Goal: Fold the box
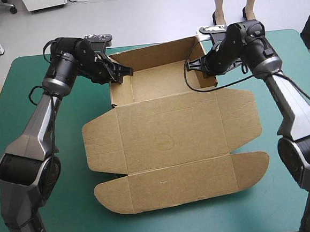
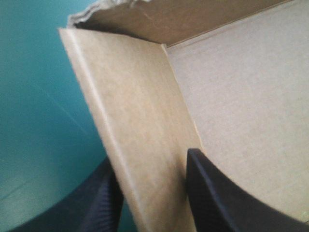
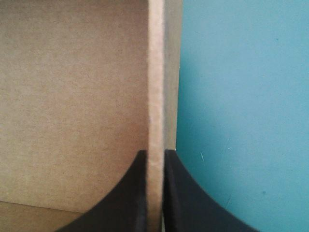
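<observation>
Both right fingers (image 3: 125, 205) pinch the top edge of the right wall of the brown box (image 1: 173, 141). The left fingers (image 2: 217, 203) stand part open around the left wall. The box sits mid-bench (image 1: 259, 210), with its tray at the far side and its lid lying flat nearer. If one arm tugs harder, a wall might bend or slip free. The board looks stiff and dull, with creases and round flaps.

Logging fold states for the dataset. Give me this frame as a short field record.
box: brown, part formed; open tray at far side, walls up
lid: flat on teal-green cover, toward near edge
left tool: part open around left wall
right tool: shut on right wall
</observation>
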Available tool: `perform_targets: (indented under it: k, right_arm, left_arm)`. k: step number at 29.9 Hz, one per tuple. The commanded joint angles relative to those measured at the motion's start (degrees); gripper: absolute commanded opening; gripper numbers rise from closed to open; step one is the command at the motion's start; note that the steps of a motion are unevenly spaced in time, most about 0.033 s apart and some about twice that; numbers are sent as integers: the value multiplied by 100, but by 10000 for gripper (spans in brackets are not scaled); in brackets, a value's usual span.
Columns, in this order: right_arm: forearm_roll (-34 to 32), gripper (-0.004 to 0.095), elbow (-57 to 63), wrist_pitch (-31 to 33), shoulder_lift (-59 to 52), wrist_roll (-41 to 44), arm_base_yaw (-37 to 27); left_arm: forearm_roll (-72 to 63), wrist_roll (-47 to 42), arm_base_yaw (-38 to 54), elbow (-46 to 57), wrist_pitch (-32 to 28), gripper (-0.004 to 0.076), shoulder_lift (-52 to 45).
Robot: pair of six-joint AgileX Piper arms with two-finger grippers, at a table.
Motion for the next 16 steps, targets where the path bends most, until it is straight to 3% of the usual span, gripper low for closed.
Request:
perform_targets:
  k: [1, 9, 16]
  right_arm:
    - [127, 5, -210, -121, -291, -19, 13]
    - [178, 4, -213, -79, -89, 146, 13]
    - [326, 5, -222, 48, 163, 235, 13]
  left_arm:
    - [128, -46, -91, -194, 258, 291, -230]
    - [150, -83, -91, -194, 258, 275, -13]
    - [227, -83, -91, -194, 258, 75, 120]
